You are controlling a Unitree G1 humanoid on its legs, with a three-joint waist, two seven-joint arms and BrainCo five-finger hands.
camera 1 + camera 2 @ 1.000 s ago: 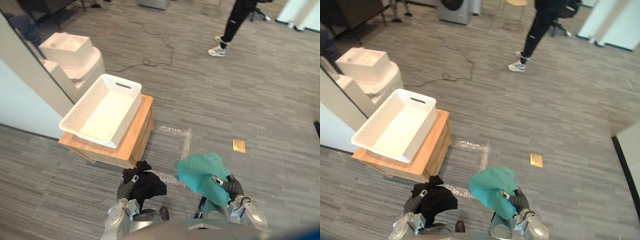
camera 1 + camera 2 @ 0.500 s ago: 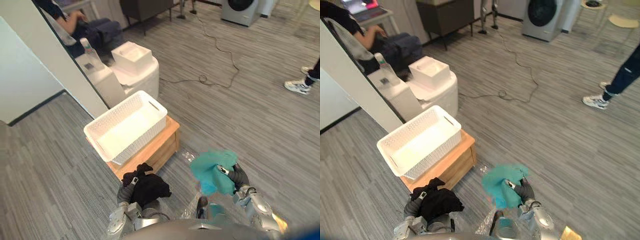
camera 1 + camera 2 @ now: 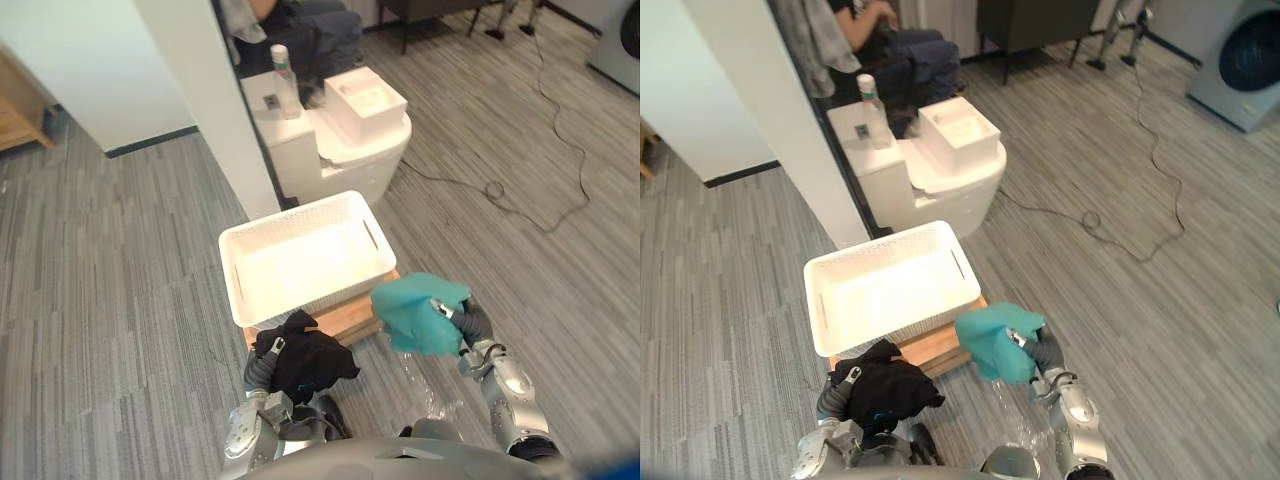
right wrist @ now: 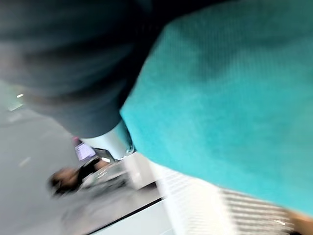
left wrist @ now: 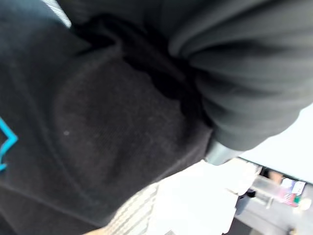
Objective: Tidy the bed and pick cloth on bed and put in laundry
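The black cloth [image 3: 305,362] hangs bunched in the left hand [image 3: 258,374]. The teal cloth [image 3: 418,313] is bunched in the right hand [image 3: 474,323], with a silver finger curled over each bundle, so both hands read as closed on their loads. Both cloths are held off the floor. The white laundry basket [image 3: 232,278] sits empty on a low wooden stand [image 3: 352,316]. It lies at about 12 o'clock from the black cloth and about 10 o'clock from the teal one. The basket's long axis runs roughly 9 to 3, tipped a little toward 2. The teal cloth is just beside the near right corner of the rim, but the left hand looks nearer. Beyond the basket at 12 to 1 o'clock stand a white appliance [image 3: 345,140] and a partition wall [image 3: 195,90]. Open carpet lies at 9 and 3.
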